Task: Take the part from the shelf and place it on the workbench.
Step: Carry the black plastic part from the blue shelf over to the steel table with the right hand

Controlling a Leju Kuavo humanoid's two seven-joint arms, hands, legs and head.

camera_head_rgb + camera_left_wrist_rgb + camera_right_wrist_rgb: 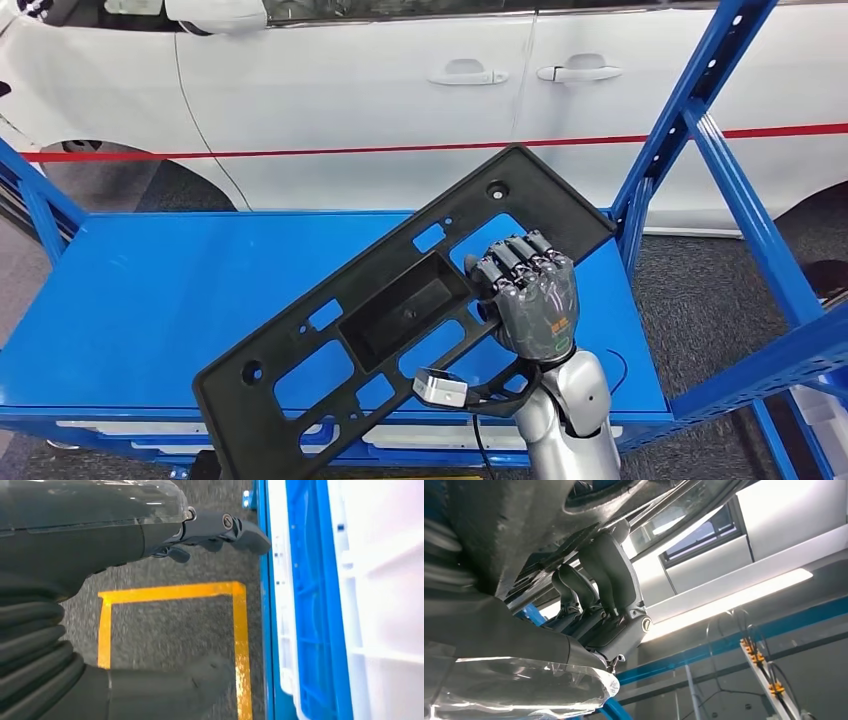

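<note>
The right hand (pixel 530 300) grips the long black plastic part (pixel 400 320) by an opening, tilted in the air above the blue metal counter (pixel 150 300) — carrying step. Next it must lower the part flat. The left hand (pixel 200 535) holds nothing, fingers apart.

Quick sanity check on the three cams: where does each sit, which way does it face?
Head view: high on the body, facing forward and down at the blue shelf; right hand holds the black part.
Left wrist view: behind the left hand, facing a floor with yellow tape.
Right wrist view: behind the right hand, facing up.
Shared: head and right wrist views show the part.
</note>
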